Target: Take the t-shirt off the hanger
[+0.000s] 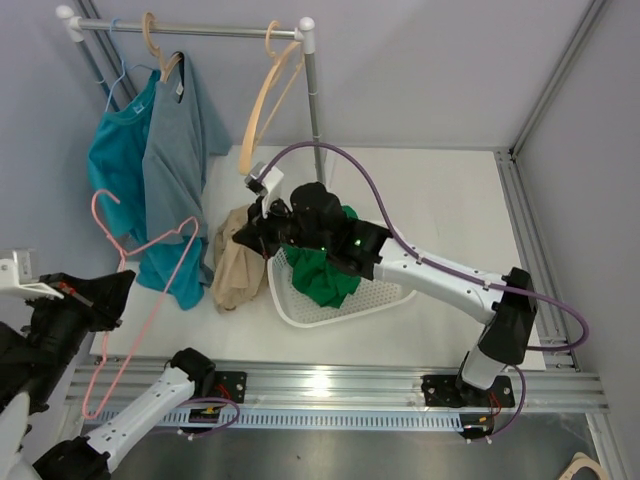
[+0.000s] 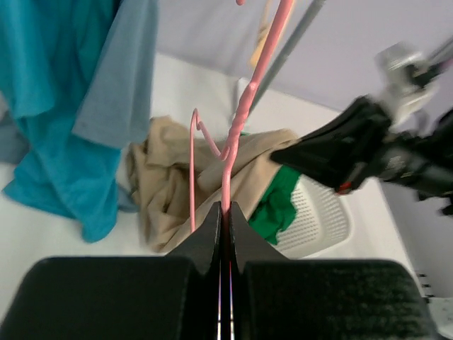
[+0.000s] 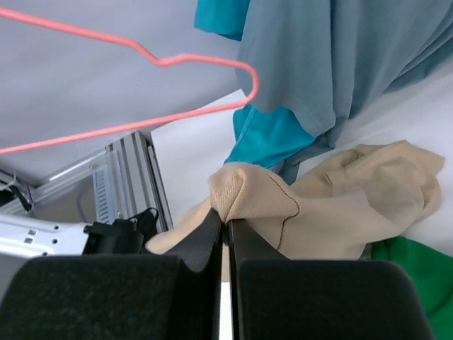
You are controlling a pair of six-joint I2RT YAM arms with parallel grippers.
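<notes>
Beige t-shirt (image 3: 354, 205) in outstretched right gripper (image 3: 224, 225), pink hanger (image 2: 244, 106) in left gripper (image 2: 224, 207).

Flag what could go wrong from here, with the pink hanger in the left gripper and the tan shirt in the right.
1. The right gripper is shut on just a small fold of the tan t-shirt; it may slip out when lifted.
2. The pink hanger, pinched by the left gripper, sits close to the grey shirt; swinging it could snag.
3. The tan t-shirt hangs beside the white basket, so pulling might drag it or the green garment.
</notes>
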